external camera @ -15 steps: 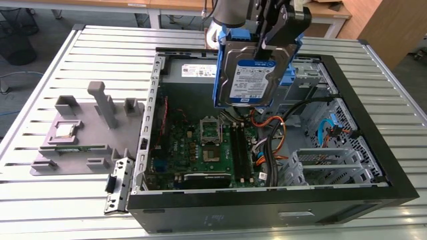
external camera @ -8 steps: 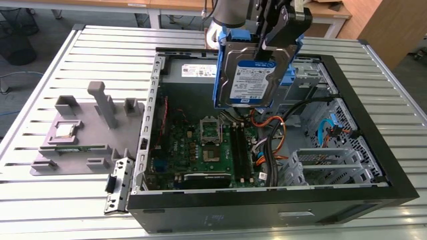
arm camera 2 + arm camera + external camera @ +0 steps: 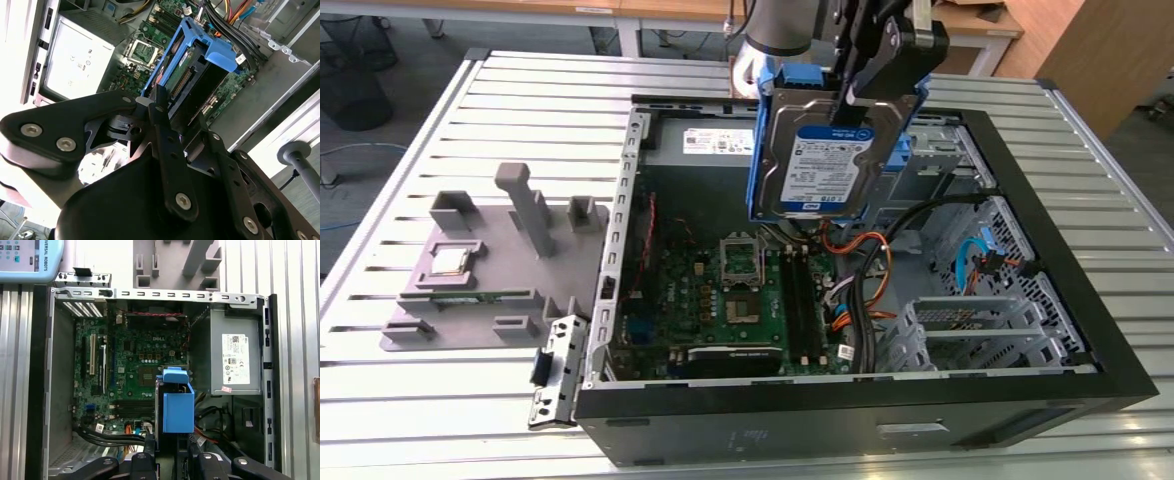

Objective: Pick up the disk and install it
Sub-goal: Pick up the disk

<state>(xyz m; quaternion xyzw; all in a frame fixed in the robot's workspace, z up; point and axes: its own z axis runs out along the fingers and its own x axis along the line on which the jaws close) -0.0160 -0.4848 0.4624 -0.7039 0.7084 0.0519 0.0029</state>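
The disk is a silver hard drive with a blue-and-white label and a blue plastic bracket around its edges. It hangs upright above the open computer case, over the motherboard. My gripper is shut on its upper end. In the second wrist view the black fingers clamp the disk from both sides. The first wrist view looks straight down on the blue bracket between my gripper and the board below.
A grey power supply box with a white sticker fills one corner of the case. Black and orange cables and a metal drive cage lie at the exterior view's right. A grey plastic fixture sits on the slatted table beside the case.
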